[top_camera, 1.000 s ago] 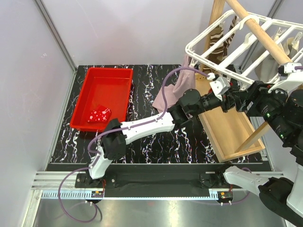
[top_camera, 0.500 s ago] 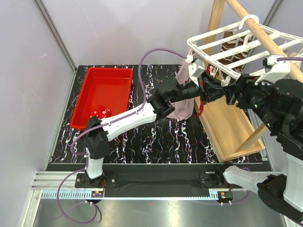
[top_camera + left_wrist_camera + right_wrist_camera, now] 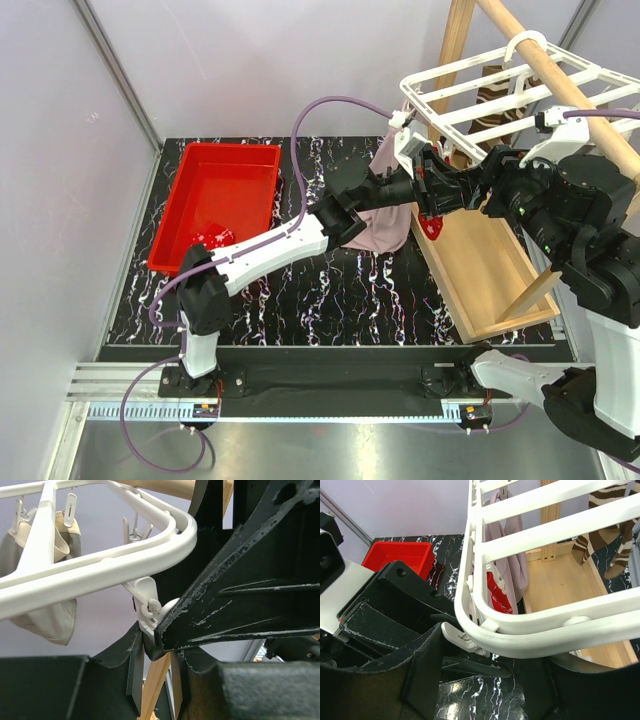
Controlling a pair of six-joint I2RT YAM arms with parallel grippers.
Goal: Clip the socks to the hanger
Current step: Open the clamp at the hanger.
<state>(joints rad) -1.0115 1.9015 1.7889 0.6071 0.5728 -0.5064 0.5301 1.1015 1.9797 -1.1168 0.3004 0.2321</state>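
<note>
The white hanger (image 3: 480,95) hangs from a wooden pole (image 3: 560,75). A mauve sock (image 3: 385,222) and a red specked sock (image 3: 432,224) dangle from its near-left corner. A striped sock (image 3: 498,103) hangs further back, and a beige sock (image 3: 47,620) is clipped up. Another red sock (image 3: 205,238) lies in the tub. My left gripper (image 3: 415,190) is under that corner with its jaws slightly apart, and a clip (image 3: 145,600) touches its left fingertip. My right gripper (image 3: 450,195) is open, with the hanger's rim (image 3: 530,640) and the same clip (image 3: 462,636) between its jaws.
A red plastic tub (image 3: 230,160) stands at the back left of the black marbled table. A wooden base board (image 3: 490,280) and its slanted posts fill the right side. The two grippers are very close together at the hanger's corner.
My left arm has swung up and left to the hanger's near-left corner. The hanger has turned clockwise on its hook. My right gripper has followed to the left.
</note>
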